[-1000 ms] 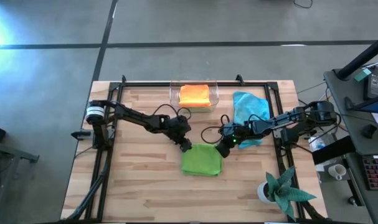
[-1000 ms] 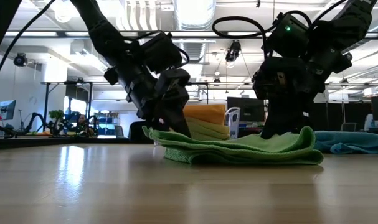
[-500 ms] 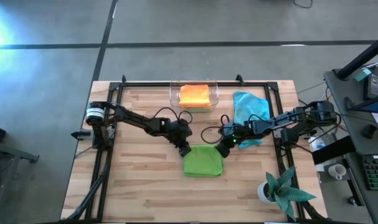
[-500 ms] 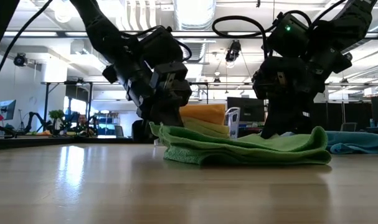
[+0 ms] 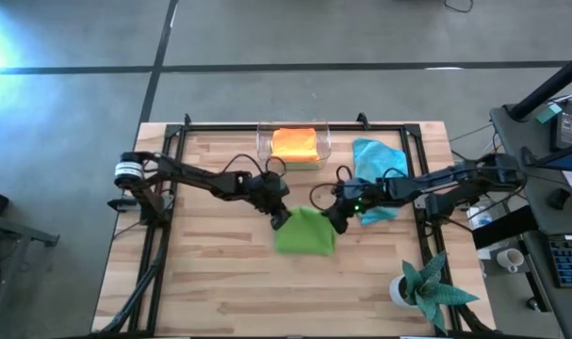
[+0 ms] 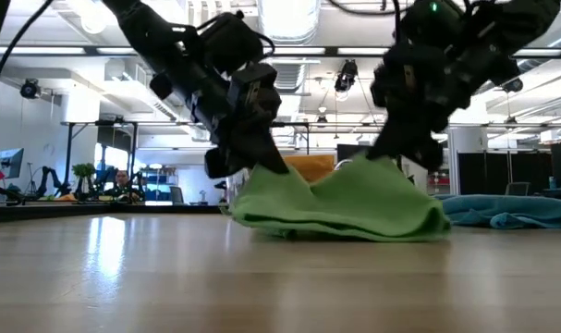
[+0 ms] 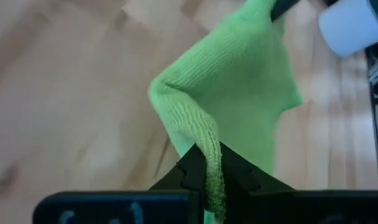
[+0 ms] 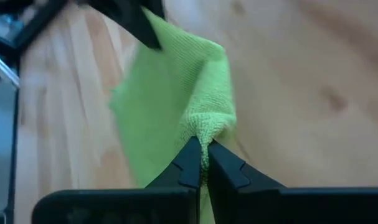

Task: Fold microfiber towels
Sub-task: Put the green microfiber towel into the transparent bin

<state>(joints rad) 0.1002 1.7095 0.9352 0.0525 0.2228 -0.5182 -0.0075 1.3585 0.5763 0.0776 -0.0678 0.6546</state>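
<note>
I have both jaws pinching the half-folded green towel (image 5: 304, 231); seemingly orange (image 5: 293, 143) is stacked, blue (image 5: 377, 162) waits.

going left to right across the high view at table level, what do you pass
left gripper pinching one corner → lime green microfiber towel → right gripper pinching the other corner → crumpled light blue microfiber towel → teal spiky-leaved plant in a white pot

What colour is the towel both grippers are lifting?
Lime green towel; clearest in the left wrist view.
</note>
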